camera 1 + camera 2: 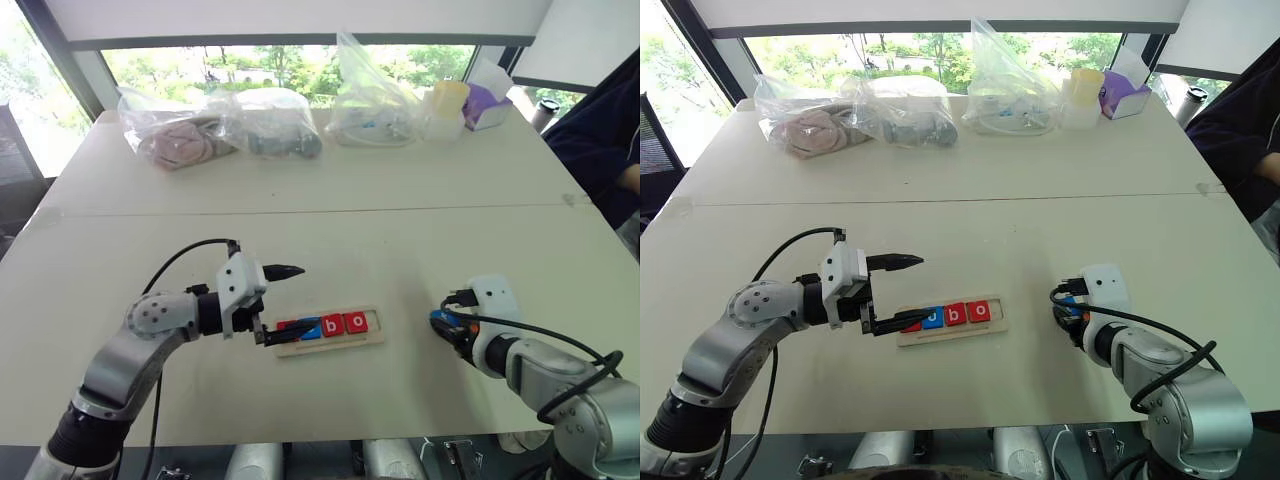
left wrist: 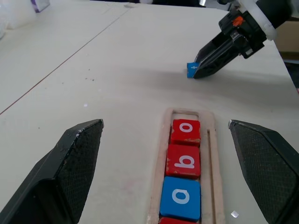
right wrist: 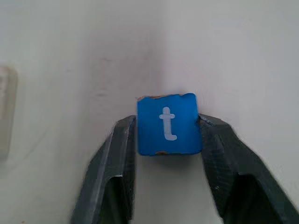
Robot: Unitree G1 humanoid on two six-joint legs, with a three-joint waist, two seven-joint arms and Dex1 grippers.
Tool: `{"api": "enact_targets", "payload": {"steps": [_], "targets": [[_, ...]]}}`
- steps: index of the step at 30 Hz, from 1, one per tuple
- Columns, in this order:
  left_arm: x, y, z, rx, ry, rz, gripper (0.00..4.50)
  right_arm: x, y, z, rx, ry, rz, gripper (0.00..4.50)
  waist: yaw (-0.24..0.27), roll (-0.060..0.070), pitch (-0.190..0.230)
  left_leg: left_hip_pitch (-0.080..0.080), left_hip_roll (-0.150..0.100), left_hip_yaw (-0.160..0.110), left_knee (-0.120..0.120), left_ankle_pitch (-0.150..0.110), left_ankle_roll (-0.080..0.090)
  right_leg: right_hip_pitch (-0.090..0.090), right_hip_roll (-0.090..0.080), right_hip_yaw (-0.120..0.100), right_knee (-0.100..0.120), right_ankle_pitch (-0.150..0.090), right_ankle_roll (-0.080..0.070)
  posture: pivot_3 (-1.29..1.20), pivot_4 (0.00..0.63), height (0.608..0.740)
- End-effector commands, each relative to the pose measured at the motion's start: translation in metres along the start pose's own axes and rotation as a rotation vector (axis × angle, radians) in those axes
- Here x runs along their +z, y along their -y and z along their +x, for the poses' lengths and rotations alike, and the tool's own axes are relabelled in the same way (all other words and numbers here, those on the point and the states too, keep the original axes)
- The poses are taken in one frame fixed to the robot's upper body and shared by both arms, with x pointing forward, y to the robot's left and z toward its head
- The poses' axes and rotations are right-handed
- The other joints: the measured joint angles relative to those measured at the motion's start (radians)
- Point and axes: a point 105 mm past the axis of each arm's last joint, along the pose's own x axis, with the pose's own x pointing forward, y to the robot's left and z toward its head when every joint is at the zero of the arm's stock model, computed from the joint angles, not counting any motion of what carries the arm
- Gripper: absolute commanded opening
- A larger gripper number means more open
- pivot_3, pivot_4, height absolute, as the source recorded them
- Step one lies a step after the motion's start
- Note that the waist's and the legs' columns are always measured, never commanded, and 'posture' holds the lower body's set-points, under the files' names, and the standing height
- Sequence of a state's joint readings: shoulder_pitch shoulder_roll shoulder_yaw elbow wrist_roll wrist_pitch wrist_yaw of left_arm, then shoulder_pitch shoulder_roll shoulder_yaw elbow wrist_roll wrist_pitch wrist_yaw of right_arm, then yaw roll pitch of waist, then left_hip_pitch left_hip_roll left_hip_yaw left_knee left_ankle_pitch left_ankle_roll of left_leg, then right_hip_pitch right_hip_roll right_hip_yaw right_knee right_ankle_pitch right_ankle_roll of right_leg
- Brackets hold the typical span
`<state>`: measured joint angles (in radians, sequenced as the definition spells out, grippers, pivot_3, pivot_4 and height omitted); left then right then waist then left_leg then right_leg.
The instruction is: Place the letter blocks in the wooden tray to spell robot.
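Note:
The wooden tray (image 1: 332, 347) lies near the table's front middle. In its slot sit a red block (image 1: 288, 325) partly hidden by my finger, a blue a (image 2: 181, 197), a red b (image 2: 183, 161) and a red o (image 2: 186, 129). The slot's right end is bare. My left gripper (image 1: 281, 304) stands open over the tray's left end, one finger on each side, touching nothing. To the right of the tray, my right gripper (image 3: 167, 129) is shut on the blue t block (image 3: 166, 116), low over the table and pointing down and forward.
Clear plastic bags (image 1: 220, 125) with soft items line the table's far side, beside a cup (image 1: 449, 97) and a purple-topped box (image 1: 487, 105). A person's dark sleeve (image 1: 600, 140) shows at the far right. A seam (image 1: 300, 212) crosses the table.

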<state>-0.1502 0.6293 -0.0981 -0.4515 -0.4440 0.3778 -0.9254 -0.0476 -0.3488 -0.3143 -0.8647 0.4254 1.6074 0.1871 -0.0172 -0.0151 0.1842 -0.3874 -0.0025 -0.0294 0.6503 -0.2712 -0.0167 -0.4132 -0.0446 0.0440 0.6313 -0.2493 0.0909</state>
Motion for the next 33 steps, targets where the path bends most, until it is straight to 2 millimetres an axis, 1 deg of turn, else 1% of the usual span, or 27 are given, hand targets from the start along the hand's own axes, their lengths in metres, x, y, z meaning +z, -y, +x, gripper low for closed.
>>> {"api": "enact_targets", "payload": {"steps": [1,2,3,5,8,9,11,12,14,18,20,26,29,31,32,33], "targets": [[0.005,0.0,-0.002,-0.003,0.013,0.032,4.5,0.014,-0.007,-0.005,0.085,0.015,-0.095,3.63,0.0,0.0,0.0,0.0,0.0,0.0,0.0,0.0,0.0,0.0,0.0,0.0,0.0,0.0,0.0,0.0,0.15,0.74],[0.005,0.001,-0.003,-0.003,0.011,0.031,4.5,0.021,-0.008,-0.008,0.142,0.006,-0.151,4.2,-0.001,0.001,0.001,0.0,0.0,0.0,0.0,0.0,0.0,0.0,-0.001,0.0,0.0,0.0,0.0,0.0,0.15,0.74],[0.005,0.001,-0.004,-0.002,0.01,0.031,4.5,0.028,-0.01,-0.012,0.194,-0.002,-0.219,4.43,-0.001,0.002,0.001,-0.001,0.0,0.002,0.001,0.0,0.0,0.0,-0.001,0.001,-0.001,0.0,0.0,0.0,0.15,0.74],[0.005,0.002,-0.004,-0.001,0.007,0.03,4.5,0.038,-0.008,-0.018,0.285,0.008,-0.435,4.43,0.001,0.003,0.002,-0.001,-0.001,0.002,0.002,0.0,0.0,0.0,-0.002,0.001,-0.001,0.0,0.0,0.0,0.15,0.74],[0.005,0.002,-0.004,0.003,0.005,0.032,4.5,0.048,0.01,-0.016,0.392,0.026,-0.736,4.43,0.006,-0.001,0.002,-0.001,-0.001,0.002,0.001,0.0,0.0,0.002,-0.001,-0.001,-0.003,-0.001,0.002,0.0,0.15,0.74],[0.005,0.002,-0.005,0.006,0.003,0.035,4.5,0.049,0.017,-0.015,0.429,0.028,-0.8,4.43,0.005,-0.001,0.002,-0.001,-0.001,0.002,0.0,0.0,0.0,0.002,-0.001,-0.002,-0.003,-0.001,0.002,0.0,0.15,0.74],[0.006,0.001,-0.006,0.016,0.001,0.038,4.5,0.05,0.028,-0.011,0.499,0.015,-0.861,4.43,0.003,-0.001,0.002,-0.001,-0.001,0.003,0.0,0.0,0.0,0.001,-0.001,-0.001,-0.003,-0.001,0.002,0.0,0.15,0.74],[0.006,0.001,-0.007,0.021,-0.002,0.042,4.5,0.048,0.036,-0.009,0.531,-0.011,-0.91,4.43,0.001,-0.001,0.002,-0.001,-0.001,0.003,0.001,0.0,0.0,0.002,-0.001,-0.001,-0.003,-0.001,0.003,0.0,0.15,0.74],[0.006,0.001,-0.008,0.029,-0.005,0.045,4.5,0.044,0.045,-0.006,0.588,-0.045,-0.994,4.43,-0.002,-0.001,0.002,0.0,-0.001,0.004,0.001,0.0,0.0,0.002,-0.001,0.0,-0.002,-0.001,0.002,0.0,0.15,0.74],[0.006,0.003,-0.012,0.052,-0.012,0.04,4.5,0.04,0.055,0.005,0.668,-0.081,-1.025,4.43,-0.002,-0.001,0.003,0.0,0.0,0.004,0.001,0.0,0.0,0.001,-0.001,0.0,-0.001,-0.001,0.002,0.0,0.15,0.74],[0.006,0.005,-0.014,0.059,-0.017,0.039,4.5,0.039,0.058,0.009,0.685,-0.091,-1.042,4.43,0.0,-0.001,0.003,0.001,0.0,0.003,0.001,0.0,0.0,0.002,-0.001,0.0,-0.001,-0.001,0.002,0.0,0.15,0.74],[0.007,0.008,-0.019,0.078,-0.028,0.031,4.5,0.036,0.051,0.018,0.757,-0.072,-1.003,4.43,0.006,0.0,0.003,0.001,0.0,0.001,0.001,0.0,0.0,0.002,-0.002,0.0,-0.001,-0.001,0.002,0.0,0.15,0.74],[0.007,0.008,-0.02,0.083,-0.034,0.028,4.5,0.03,0.052,0.022,0.762,-0.079,-1.005,4.43,0.006,0.0,0.003,0.001,-0.001,0.001,0.002,0.0,0.0,0.002,-0.003,0.0,-0.001,-0.001,0.002,0.0,0.15,0.74],[0.007,0.008,-0.021,0.085,-0.038,0.027,4.5,0.026,0.053,0.025,0.764,-0.084,-1.01,3.91,0.005,0.0,0.003,0.002,-0.001,0.001,0.002,0.0,0.0,0.003,-0.003,0.0,-0.001,-0.001,0.001,0.0,0.15,0.74],[0.007,0.008,-0.022,0.086,-0.041,0.027,4.5,0.024,0.053,0.026,0.763,-0.083,-1.016,3.54,0.005,0.0,0.003,0.002,-0.001,0.001,0.002,0.0,0.0,0.003,-0.003,0.0,-0.001,-0.001,0.001,0.0,0.15,0.74],[0.007,0.008,-0.023,0.086,-0.043,0.027,4.5,0.023,0.053,0.026,0.762,-0.081,-1.021,2.99,0.005,0.0,0.003,0.003,-0.001,0.001,0.002,0.0,0.0,0.003,-0.003,0.0,-0.001,-0.001,0.001,0.0,0.15,0.74]]}}
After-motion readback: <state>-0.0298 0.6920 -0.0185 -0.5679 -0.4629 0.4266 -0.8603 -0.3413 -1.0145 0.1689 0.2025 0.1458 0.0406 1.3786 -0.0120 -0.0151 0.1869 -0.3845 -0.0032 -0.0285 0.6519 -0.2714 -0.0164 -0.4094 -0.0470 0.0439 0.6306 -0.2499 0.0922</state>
